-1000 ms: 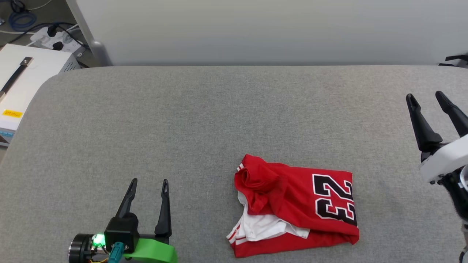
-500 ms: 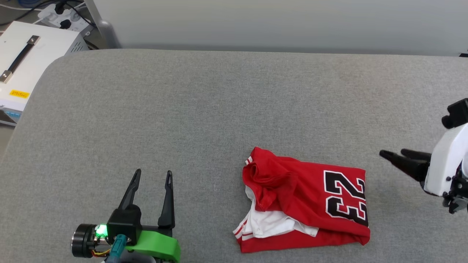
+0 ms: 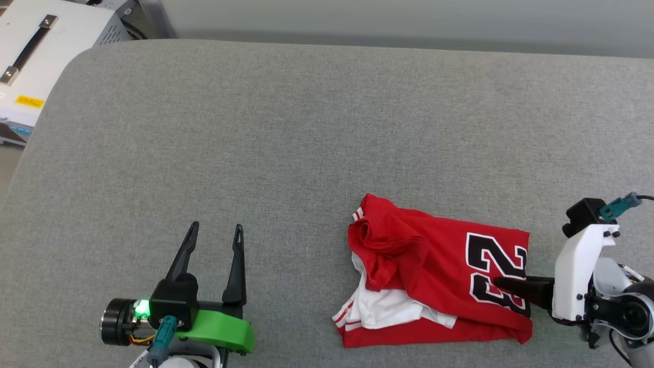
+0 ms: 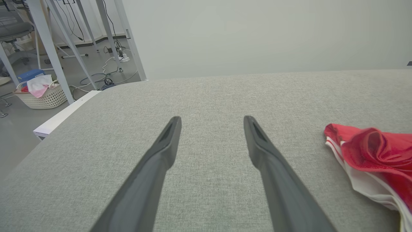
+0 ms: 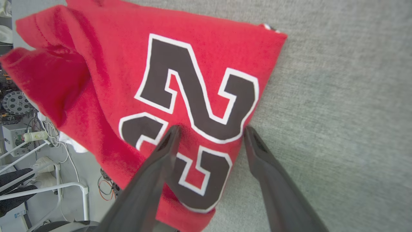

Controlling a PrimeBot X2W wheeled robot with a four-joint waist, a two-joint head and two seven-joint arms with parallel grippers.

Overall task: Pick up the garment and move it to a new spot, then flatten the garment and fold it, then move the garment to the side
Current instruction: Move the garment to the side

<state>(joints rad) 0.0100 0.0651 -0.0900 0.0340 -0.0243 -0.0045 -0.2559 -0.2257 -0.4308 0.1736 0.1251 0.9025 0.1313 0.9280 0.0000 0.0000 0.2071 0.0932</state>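
Garment [image 3: 434, 276] lies loosely bunched at near right of the worktop [image 3: 306, 128]. Right pincer [image 5: 211, 129] is held released, laid sideways astride the garment's right edge at the numeral, judged set for a pinch-lift. Left pincer [image 3: 216, 226] is parked released at near left, well apart.

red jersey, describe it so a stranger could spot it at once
On the wide grey fabric table, look toward the near right. The red jersey lies there crumpled, white sleeve showing, by the right tool. Its black, white-outlined 23 sets it apart.
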